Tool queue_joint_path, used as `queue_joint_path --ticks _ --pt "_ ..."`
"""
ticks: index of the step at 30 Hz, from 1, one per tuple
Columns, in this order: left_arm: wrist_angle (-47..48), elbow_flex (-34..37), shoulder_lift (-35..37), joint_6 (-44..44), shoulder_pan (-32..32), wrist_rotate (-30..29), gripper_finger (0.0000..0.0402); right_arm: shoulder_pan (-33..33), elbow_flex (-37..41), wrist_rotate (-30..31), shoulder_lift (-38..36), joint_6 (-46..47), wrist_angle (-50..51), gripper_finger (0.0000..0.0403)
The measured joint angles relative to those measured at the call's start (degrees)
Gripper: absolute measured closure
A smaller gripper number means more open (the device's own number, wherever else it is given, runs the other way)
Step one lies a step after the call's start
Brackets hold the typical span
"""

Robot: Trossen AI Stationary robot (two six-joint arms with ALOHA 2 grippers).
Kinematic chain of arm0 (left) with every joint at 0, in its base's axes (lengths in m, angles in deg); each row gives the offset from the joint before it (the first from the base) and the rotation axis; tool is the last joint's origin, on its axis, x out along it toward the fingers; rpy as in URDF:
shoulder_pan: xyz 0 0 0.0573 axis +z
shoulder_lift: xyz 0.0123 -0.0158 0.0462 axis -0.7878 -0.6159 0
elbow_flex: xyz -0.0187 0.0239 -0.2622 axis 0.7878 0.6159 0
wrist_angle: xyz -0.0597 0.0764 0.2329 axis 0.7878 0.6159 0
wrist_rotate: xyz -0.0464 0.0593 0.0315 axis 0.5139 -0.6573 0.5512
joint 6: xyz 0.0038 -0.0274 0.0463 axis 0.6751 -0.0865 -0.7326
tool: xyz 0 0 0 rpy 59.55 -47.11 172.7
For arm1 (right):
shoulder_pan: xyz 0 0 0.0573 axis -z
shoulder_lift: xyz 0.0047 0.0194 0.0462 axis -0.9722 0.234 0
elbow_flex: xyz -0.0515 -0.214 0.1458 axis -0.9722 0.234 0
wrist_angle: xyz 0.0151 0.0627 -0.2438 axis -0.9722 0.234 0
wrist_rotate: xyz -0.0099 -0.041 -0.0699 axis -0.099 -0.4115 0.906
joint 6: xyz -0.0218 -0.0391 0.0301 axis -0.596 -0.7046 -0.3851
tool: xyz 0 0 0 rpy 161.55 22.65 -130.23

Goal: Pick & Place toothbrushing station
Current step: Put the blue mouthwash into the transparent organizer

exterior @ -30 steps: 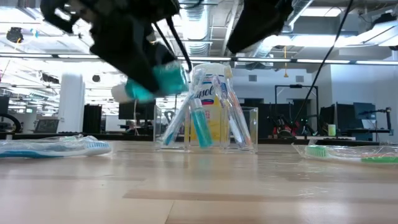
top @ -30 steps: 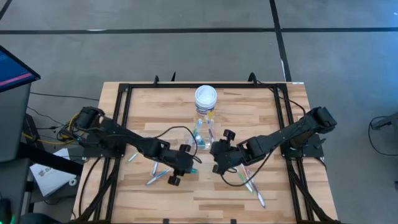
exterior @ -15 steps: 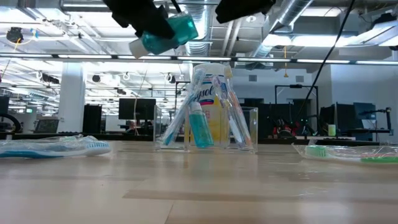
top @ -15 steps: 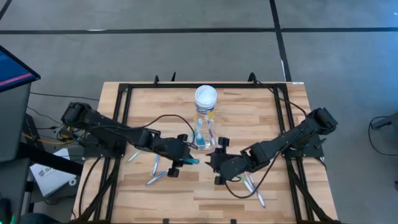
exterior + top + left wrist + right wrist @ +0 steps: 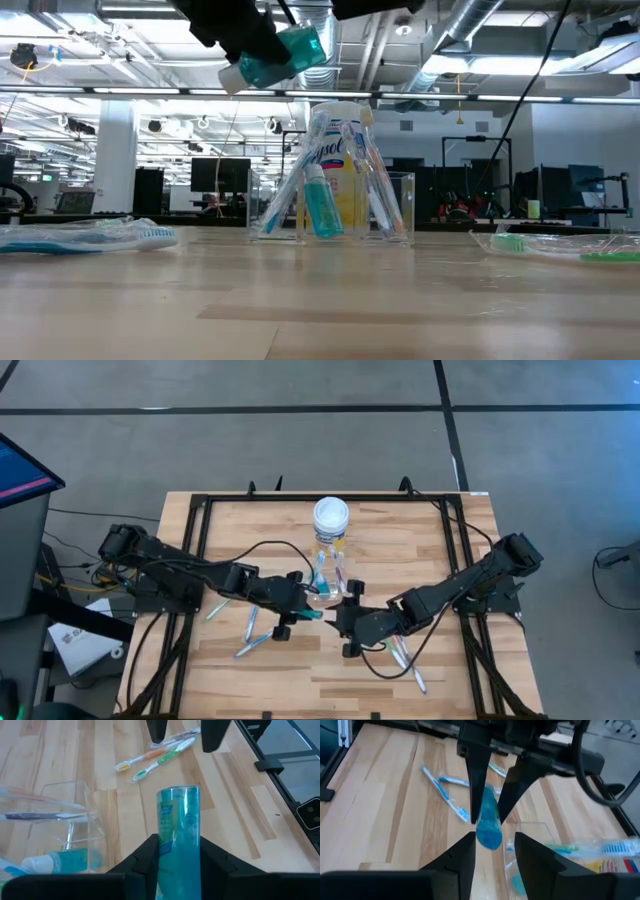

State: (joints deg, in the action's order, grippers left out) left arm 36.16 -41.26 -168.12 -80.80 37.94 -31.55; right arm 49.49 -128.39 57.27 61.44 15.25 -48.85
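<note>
My left gripper (image 5: 297,610) is shut on a teal tube (image 5: 178,831), high above the table beside the clear plastic cup (image 5: 325,590). The tube also shows in the low view (image 5: 277,55). The cup (image 5: 335,208) stands on its base and holds several toothbrushes and a second teal tube (image 5: 321,205), all leaning on its walls. My right gripper (image 5: 494,860) is open and empty. It faces the left gripper from the cup's near right side (image 5: 348,625). My left gripper pinches the teal tube's middle (image 5: 176,851) between its two fingers, one on each side. The fingers lie along the tube, and its flat end (image 5: 178,791) sticks out past them. The tube is lifted clear, a little tilted, its white cap end (image 5: 230,78) lower.
A yellow jar with a white lid (image 5: 331,517) stands just behind the cup. Loose toothbrushes lie on the wood to the near left (image 5: 250,632) and the near right (image 5: 405,655). A black frame (image 5: 200,560) runs around the table.
My left gripper has risen with the teal tube and gone toward the cup, keeping its hold. The tube now hangs higher and nearer the cup. My right gripper has gone a little toward the table's near edge.
</note>
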Motion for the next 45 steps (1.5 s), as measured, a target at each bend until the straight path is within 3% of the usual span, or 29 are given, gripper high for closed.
queue_joint_path --ticks 12,21,30,40,45 --pt "-3.3 0.0 0.0 0.0 1.0 0.2 0.0311 0.1 0.0 0.0 0.0 -0.9 -0.2 0.0208" --pt "-8.9 -0.1 0.0 0.0 2.3 6.5 0.0311 0.9 0.0 0.0 0.0 -1.8 -0.2 0.0202" --pt "-9.3 -0.1 0.0 0.0 2.3 7.3 0.0311 1.3 0.0 0.0 0.0 -2.2 -0.5 0.0232" --pt "-9.4 -0.1 0.0 0.2 2.3 7.4 0.0311 1.6 0.0 -3.0 0.0 -5.0 -2.7 0.0328" --pt "-9.3 -0.1 0.0 0.2 2.3 7.3 0.0311 1.6 0.0 -3.1 0.0 -4.9 -2.4 0.0333"
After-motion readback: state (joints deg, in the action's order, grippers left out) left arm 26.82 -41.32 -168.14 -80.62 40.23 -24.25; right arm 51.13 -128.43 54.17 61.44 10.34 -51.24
